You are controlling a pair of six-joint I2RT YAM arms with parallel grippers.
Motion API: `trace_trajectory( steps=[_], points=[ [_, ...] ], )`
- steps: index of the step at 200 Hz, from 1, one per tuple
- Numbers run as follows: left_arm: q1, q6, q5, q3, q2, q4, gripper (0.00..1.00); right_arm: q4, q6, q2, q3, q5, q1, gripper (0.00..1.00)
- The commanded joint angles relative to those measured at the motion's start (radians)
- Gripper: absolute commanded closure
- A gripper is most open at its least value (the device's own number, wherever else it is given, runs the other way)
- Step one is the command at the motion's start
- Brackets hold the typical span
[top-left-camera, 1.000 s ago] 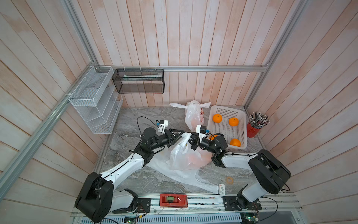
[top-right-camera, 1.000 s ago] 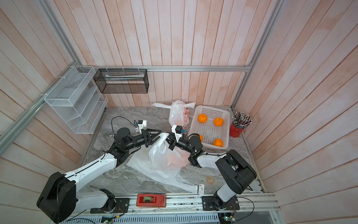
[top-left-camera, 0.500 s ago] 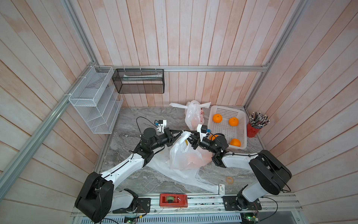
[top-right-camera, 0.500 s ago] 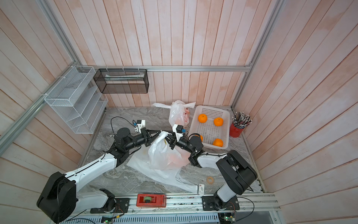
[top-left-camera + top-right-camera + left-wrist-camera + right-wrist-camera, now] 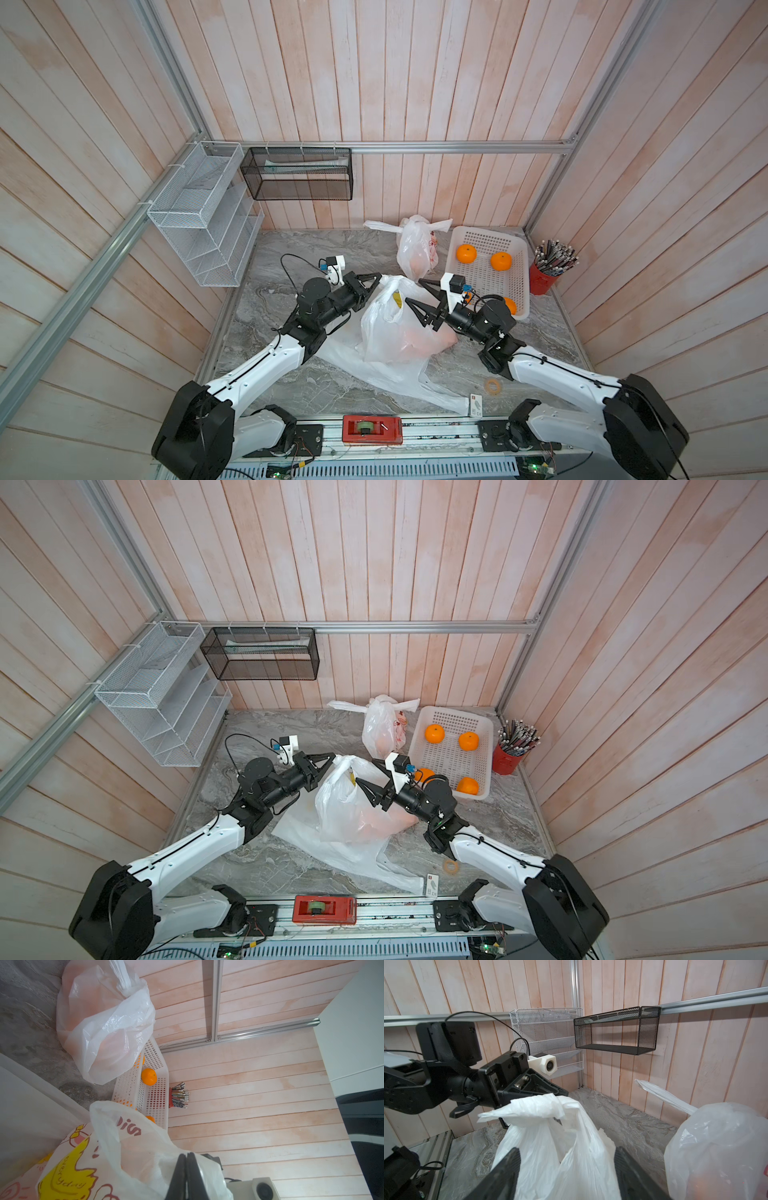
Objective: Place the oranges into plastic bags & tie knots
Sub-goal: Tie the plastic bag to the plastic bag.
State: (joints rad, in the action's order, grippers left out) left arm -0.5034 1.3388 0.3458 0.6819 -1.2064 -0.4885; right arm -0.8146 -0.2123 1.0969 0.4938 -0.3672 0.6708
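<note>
Left jaws now clenched on bag handle; right jaws since released, spread.

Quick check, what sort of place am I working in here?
Probably a purpose-built robot test booth: plank walls on an aluminium frame, and a rail along the front carrying both arms.

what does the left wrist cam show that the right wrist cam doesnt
Only left wrist: the basket with oranges, the pencil cup, and the yellow print on the open bag. Only right wrist: the white rack and black rack on the wall. Both: the open bag, its handle pinched in the shut left gripper, and the tied bag.
</note>
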Motion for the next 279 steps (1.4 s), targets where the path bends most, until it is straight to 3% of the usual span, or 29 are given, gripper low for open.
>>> trace_trajectory(
  steps=[1, 28, 51, 85, 125, 154, 212, 279],
  points=[
    [-0.024, -0.048, -0.095, -0.008, 0.017, 0.025, 1.0, 0.263, -0.254, -0.091, 0.032, -0.02, 0.013, 0.29],
    [-0.065, -0.074, -0.138, -0.003, 0.005, 0.013, 1.0, 0.363, -0.5, -0.161, 0.051, -0.056, 0.081, 0.34],
    [-0.096, -0.104, -0.168, 0.002, -0.014, 0.002, 1.0, 0.384, -0.59, -0.172, 0.073, -0.047, 0.136, 0.35],
    [-0.11, -0.104, -0.172, -0.004, -0.038, -0.027, 1.0, 0.551, -0.523, -0.117, 0.204, 0.029, 0.193, 0.32],
    [-0.112, -0.111, -0.187, -0.014, -0.03, -0.029, 1.0, 0.597, -0.473, -0.019, 0.305, 0.067, 0.209, 0.34],
    [-0.116, -0.132, -0.21, -0.013, -0.007, -0.008, 1.0, 0.603, -0.457, 0.033, 0.341, 0.073, 0.211, 0.41],
    [-0.115, -0.154, -0.227, -0.007, 0.007, 0.017, 1.0, 0.58, -0.44, 0.07, 0.359, 0.085, 0.213, 0.64],
    [-0.115, -0.166, -0.231, -0.002, 0.006, 0.022, 1.0, 0.555, -0.423, 0.069, 0.359, 0.113, 0.213, 0.71]
  ],
)
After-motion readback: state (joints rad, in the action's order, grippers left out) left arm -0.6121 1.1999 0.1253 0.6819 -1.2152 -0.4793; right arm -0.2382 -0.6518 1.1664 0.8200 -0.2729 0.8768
